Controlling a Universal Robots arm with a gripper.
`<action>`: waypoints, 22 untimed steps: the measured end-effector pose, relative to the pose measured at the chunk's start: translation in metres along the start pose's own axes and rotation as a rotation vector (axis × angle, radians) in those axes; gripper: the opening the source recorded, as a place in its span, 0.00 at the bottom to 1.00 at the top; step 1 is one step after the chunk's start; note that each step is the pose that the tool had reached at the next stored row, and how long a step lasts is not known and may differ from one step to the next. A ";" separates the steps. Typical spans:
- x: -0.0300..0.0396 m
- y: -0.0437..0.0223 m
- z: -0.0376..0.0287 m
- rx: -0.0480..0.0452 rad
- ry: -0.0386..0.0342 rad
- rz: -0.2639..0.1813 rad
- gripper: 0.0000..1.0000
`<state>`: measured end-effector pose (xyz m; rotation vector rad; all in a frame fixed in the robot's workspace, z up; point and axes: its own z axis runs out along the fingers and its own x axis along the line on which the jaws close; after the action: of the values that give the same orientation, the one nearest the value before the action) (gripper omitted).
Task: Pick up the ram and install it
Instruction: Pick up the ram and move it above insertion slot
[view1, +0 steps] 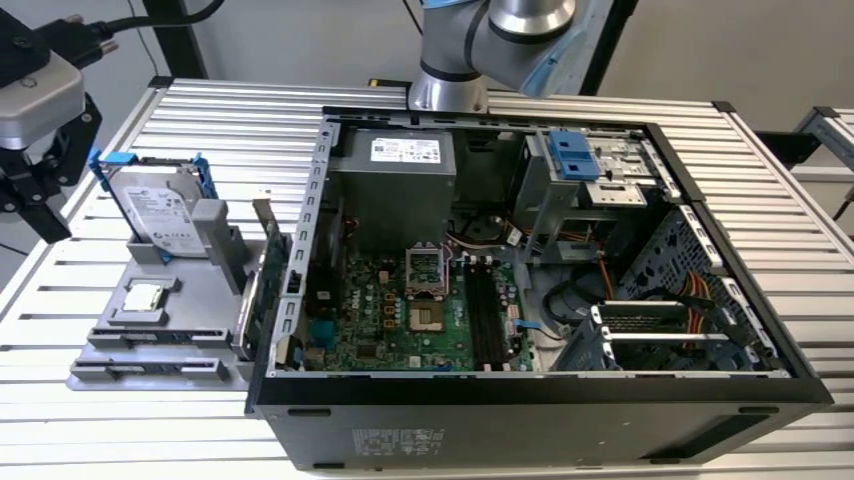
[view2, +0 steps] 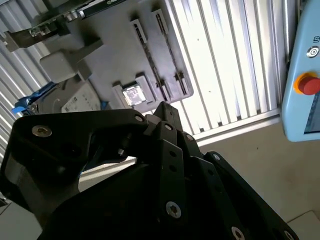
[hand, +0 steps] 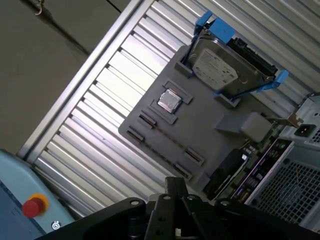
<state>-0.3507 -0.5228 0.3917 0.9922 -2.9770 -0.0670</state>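
claw (view1: 38, 170): hangs way over at the exterior view's left, up above the ribbed metal table (view1: 114, 430) and left of the tray. We can tell it's clenched. It's well apart from the ram.
gray tray (view1: 200, 312): flat on the table, just beside the left wall of the PC case. We also see it from above in both wrist views.
hard drive (view1: 160, 210): stands upright in a blue caddy at the far end of the tray.
cpu chip (view1: 144, 297): small silver square lying in its own pocket around the middle of the tray, nearer to us than the drive.
ram (view1: 160, 336): looks to us like the thin strip sitting on edge in the long holder at the near end of the tray, just near of the chip. In the first wrist view it's a thin line (hand: 169, 137) between two end clips.
expansion card (view1: 274, 270): green, stands on edge along the tray's right side, right up against the case.
PC case (view1: 534, 395): black tower lying on its side, open on top.
motherboard (view1: 380, 315): green, on the case floor, left half.
black slots (view1: 483, 320): long ones running near to far, along the board's right side.
power supply (view1: 394, 170): gray box in the far left corner of the case.
arm base (view1: 447, 90): on the table's far edge, behind the case.
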 end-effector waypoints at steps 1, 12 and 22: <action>0.0000 0.0000 0.0000 0.0001 0.0005 -0.007 0.00; 0.0000 0.0000 0.0000 0.0021 0.0056 -0.082 0.00; 0.0000 0.0000 0.0000 0.0053 0.0116 -0.150 0.00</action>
<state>-0.3507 -0.5228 0.3917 1.2103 -2.8890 -0.0534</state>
